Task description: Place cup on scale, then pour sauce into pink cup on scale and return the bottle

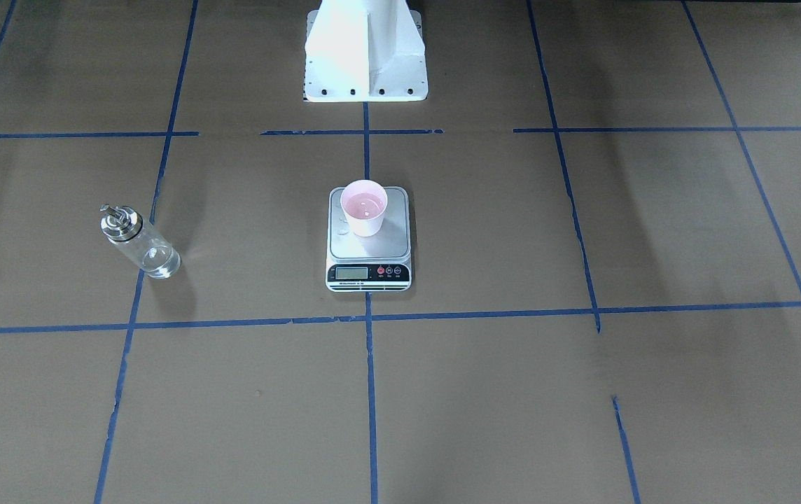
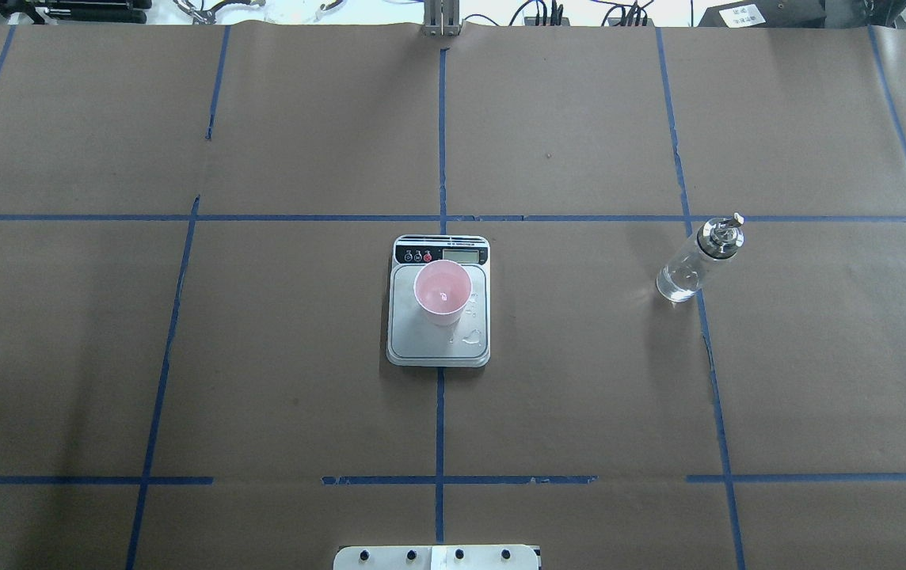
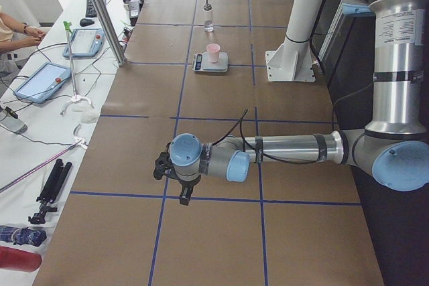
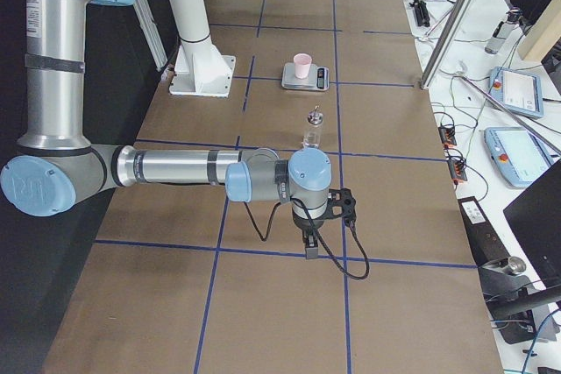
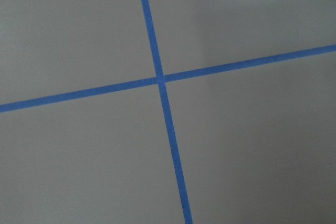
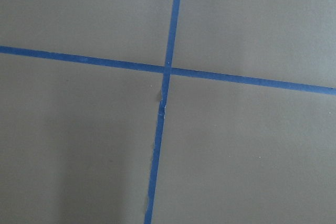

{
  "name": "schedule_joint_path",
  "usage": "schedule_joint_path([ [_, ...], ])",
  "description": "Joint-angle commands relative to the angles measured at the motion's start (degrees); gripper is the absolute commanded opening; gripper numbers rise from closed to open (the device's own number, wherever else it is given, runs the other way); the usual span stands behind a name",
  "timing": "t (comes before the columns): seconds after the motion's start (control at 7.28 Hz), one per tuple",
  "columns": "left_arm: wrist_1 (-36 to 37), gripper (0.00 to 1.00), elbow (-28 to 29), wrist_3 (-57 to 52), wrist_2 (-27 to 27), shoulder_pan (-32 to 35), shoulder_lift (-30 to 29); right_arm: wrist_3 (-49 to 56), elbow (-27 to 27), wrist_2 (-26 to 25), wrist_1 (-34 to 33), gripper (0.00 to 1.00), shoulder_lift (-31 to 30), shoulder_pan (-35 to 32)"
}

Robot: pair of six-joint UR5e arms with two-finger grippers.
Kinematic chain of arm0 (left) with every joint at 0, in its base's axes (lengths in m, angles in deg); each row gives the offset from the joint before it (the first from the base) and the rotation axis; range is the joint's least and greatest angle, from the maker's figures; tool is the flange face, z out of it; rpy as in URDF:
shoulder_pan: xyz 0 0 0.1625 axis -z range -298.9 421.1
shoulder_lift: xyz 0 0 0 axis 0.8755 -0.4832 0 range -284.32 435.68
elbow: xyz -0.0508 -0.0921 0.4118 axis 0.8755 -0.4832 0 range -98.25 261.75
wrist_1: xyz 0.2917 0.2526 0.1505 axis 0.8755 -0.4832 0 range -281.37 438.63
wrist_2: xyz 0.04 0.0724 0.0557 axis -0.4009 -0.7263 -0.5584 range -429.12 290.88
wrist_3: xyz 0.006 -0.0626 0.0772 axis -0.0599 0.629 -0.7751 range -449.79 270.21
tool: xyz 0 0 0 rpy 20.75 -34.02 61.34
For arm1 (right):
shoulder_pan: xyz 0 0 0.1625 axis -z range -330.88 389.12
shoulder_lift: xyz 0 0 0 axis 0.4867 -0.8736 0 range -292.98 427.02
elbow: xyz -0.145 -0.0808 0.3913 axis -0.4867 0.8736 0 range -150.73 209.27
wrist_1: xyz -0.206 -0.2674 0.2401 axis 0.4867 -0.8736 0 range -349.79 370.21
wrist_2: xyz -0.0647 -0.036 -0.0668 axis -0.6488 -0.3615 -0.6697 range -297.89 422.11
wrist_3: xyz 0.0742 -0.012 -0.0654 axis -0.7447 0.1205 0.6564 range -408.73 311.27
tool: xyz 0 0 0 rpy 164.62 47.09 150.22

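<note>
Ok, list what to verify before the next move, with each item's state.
1. the cup upright on the scale: ok.
2. sauce in the cup: ok, glints show inside.
3. the bottle upright on the table, apart from the scale: ok.
4. the scale dry: not ok, droplets beside the cup.
5. left gripper and right gripper away from cup and bottle: ok; open or shut: cannot tell.
6. display reading: cannot tell, too small.
</note>
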Motion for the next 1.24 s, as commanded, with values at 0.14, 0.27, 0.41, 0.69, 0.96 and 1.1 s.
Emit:
schedule_joint_path([
  [0.14, 15.69, 1.0, -3.46, 0.02, -0.26, -0.19, -3.92, -0.05, 0.72, -2.14, -12.63, 1.0, 6.84, 2.84],
  [0.27, 13.34, 1.0, -3.36, 0.02, -0.26, -0.36, -4.35, 0.56, 0.8, -2.23, -13.39, 1.0, 7.22, 2.75],
  [0.41, 11.15, 1.0, -0.93, -0.15, -0.26, -0.36, -3.83, 0.56, 0.89, -1.88, -13.4, 1.0, 7.31, 2.84],
  [0.69, 0.8, 1.0, 3.11, -0.07, 0.17, -0.54, -3.65, 0.56, 1.07, -1.79, -12.96, 1.0, 6.44, 2.84],
  [0.96, 0.3, 1.0, 2.88, 0.28, -0.17, -0.45, -5.48, 0.56, 1.24, -1.79, -11.92, 1.0, 5.21, 3.19],
  [1.1, 0.31, 1.0, 2.88, 0.2, -1.39, -0.19, -6.54, 0.39, 2.11, -1.79, -8.17, 1.0, 4.94, 3.45],
])
